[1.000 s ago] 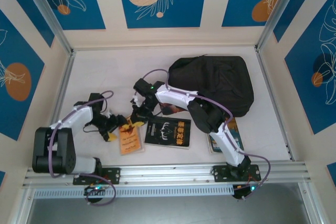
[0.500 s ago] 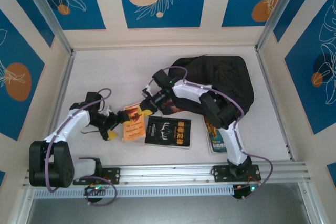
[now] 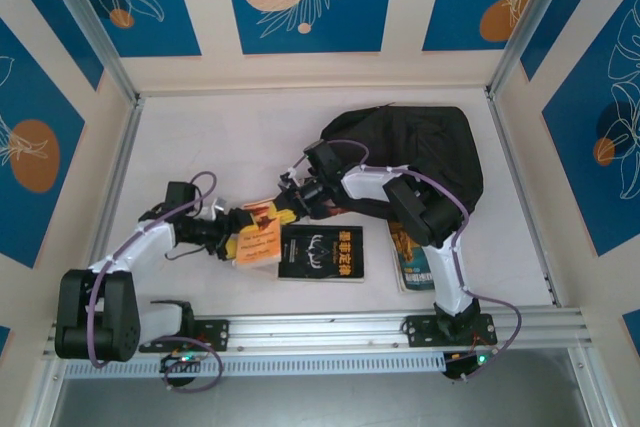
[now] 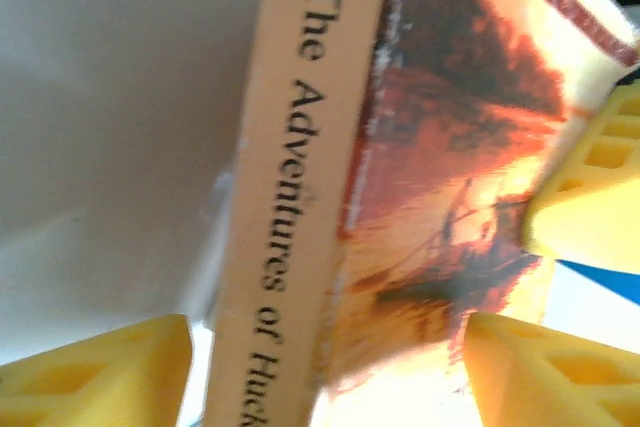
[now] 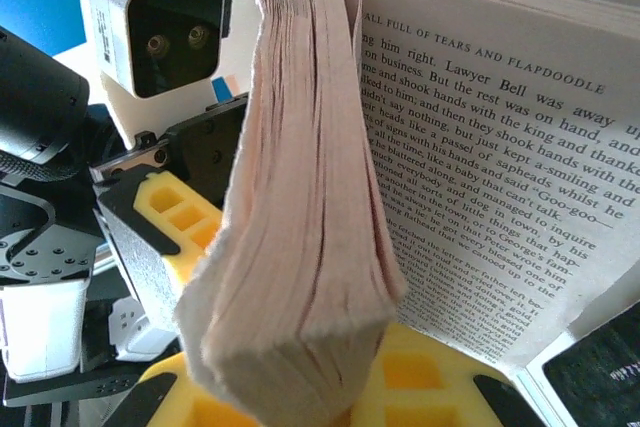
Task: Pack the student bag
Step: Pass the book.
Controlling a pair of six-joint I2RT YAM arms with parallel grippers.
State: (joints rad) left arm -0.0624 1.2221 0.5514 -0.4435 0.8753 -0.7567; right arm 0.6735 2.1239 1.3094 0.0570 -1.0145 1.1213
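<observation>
White counter [image 3: 200, 137] underneath, the right hand [image 3: 286, 214], pinching the orange paperback book [image 3: 262, 239] by its pages, should hand it over to the spread left hand [image 3: 233, 243] straddling its spine, then let go of it.

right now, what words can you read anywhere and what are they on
"The Adventures of Huck", cut off by the frame edge: spine of the orange book.
"ALL FULL OF TEARS AND FLAPDOODLE": heading of the open page.
Gold characters on the black book: "墨菲定律".
Cover of the third book: blurred.
</observation>
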